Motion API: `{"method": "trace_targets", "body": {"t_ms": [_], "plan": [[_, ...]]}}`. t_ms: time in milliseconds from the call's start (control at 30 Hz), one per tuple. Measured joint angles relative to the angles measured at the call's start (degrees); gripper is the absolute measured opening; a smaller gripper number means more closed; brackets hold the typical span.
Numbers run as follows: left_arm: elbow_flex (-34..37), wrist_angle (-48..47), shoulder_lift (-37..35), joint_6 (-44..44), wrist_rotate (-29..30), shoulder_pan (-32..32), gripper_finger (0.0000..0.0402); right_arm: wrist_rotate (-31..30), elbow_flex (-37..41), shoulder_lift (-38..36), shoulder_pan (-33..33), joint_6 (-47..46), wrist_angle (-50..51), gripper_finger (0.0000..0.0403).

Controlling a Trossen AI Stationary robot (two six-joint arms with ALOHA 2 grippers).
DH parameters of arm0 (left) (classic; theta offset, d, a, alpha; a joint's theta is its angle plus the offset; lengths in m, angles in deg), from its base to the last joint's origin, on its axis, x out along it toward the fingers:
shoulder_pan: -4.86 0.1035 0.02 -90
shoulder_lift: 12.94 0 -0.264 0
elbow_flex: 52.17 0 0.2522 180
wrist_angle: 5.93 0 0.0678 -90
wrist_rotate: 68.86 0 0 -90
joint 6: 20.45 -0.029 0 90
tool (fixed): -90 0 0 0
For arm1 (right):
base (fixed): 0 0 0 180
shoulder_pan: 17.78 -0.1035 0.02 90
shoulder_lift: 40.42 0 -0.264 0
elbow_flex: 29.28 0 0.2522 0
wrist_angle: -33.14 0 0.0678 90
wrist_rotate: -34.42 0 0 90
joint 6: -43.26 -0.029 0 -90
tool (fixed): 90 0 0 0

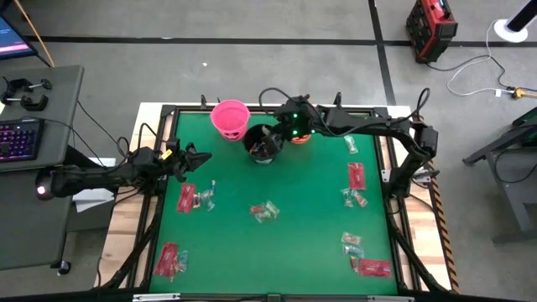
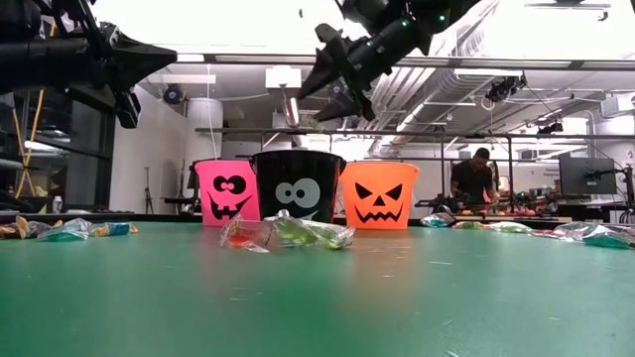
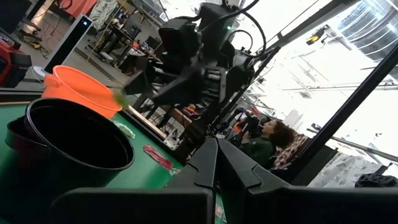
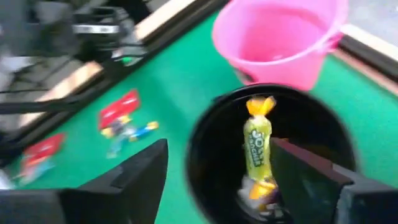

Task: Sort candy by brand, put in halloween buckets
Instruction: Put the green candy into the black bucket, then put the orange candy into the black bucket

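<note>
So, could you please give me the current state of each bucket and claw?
Pink bucket: upright, looks empty.
Black bucket: upright, yellow-wrapped candy inside or dropping in.
Orange bucket: upright, contents unseen.
Right claw: open above the black bucket.
Left claw: shut, empty.

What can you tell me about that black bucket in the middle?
The black bucket is a small round pail that looks like plastic, with a cartoon face of pale eyes and a grin on its front. It stands upright on the green table, between the pink bucket and the orange bucket. The right gripper hangs open above its mouth, and a yellow-green wrapped candy shows inside over its dark interior.
</note>
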Motion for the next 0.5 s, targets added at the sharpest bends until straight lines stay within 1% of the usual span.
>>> {"method": "trace_targets", "body": {"t_ms": [100, 167, 333, 500], "plan": [[0.01, 0.0, 0.01, -0.02, 0.0, 0.01, 0.0, 7.91, 0.06, 0.0, 0.32, -0.35, -0.02, 0.0274], [0.0, 0.0, 0.01, -0.02, 0.0, 0.02, 0.0, 12.19, 0.12, 0.0, 0.3, 1.9, 0.5, 0.0275], [0.0, 0.0, 0.01, -0.02, 0.0, 0.02, 0.0, 13.28, 0.12, 0.0, -0.23, 2.88, -0.18, 0.0275], [0.0, 0.02, 0.01, -0.01, 0.0, 0.02, 0.0, 20.41, 0.13, -0.46, -1.99, 1.35, 1.17, 0.0275]]}}
